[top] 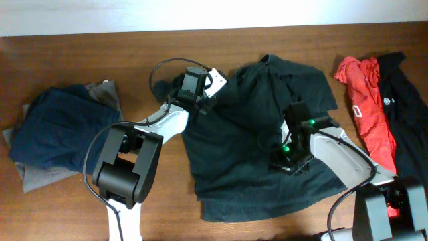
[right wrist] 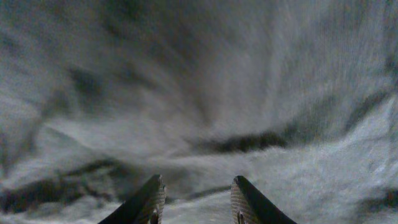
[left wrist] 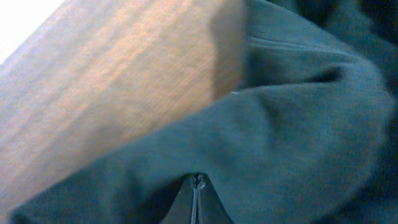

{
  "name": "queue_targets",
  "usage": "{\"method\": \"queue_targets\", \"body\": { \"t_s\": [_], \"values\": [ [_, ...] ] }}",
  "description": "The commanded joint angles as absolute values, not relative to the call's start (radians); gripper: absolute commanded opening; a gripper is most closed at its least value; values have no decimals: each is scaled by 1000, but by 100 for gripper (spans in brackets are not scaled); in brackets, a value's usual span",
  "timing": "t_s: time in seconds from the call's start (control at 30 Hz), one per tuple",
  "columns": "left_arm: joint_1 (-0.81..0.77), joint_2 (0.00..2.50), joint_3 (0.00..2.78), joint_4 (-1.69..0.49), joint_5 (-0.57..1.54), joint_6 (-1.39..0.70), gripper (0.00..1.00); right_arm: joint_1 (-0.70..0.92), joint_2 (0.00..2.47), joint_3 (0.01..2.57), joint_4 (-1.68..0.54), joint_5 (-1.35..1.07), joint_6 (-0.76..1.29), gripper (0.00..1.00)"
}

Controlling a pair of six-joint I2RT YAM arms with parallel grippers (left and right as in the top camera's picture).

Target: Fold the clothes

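A dark green shirt (top: pixel 254 154) lies crumpled and spread across the middle of the wooden table (top: pixel 100 53). My left gripper (top: pixel 208 99) is at the shirt's upper left edge and is shut and empty, just over the fabric; in the left wrist view its fingertips (left wrist: pixel 198 183) are pressed together with the shirt (left wrist: pixel 292 124) lying beneath them. My right gripper (top: pixel 289 165) is low over the shirt's right middle. In the right wrist view its fingers (right wrist: pixel 198 193) are open, with wrinkled shirt cloth (right wrist: pixel 217 93) just below and between them.
A folded navy garment (top: pixel 53 127) sits on a grey one (top: pixel 33 175) at the left. A red garment (top: pixel 364 107) and a black garment (top: pixel 404 94) lie heaped at the right edge. Bare wood (left wrist: pixel 112 93) lies beside the shirt's edge.
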State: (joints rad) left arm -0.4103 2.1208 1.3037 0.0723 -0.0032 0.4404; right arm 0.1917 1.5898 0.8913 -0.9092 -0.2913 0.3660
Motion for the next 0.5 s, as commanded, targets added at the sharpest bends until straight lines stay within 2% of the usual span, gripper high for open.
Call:
{"method": "queue_targets", "body": {
  "t_s": [0.0, 0.23, 0.47],
  "values": [
    [-379, 2126, 1310, 104, -61, 407, 0, 196, 1596, 836, -890, -278, 439, 40],
    [-300, 2126, 1317, 122, -224, 302, 0, 195, 1596, 795, -840, -212, 565, 40],
    [-239, 2126, 1319, -33, -228, 300, 1, 102, 1596, 796, -844, -39, 611, 40]
  ]
}}
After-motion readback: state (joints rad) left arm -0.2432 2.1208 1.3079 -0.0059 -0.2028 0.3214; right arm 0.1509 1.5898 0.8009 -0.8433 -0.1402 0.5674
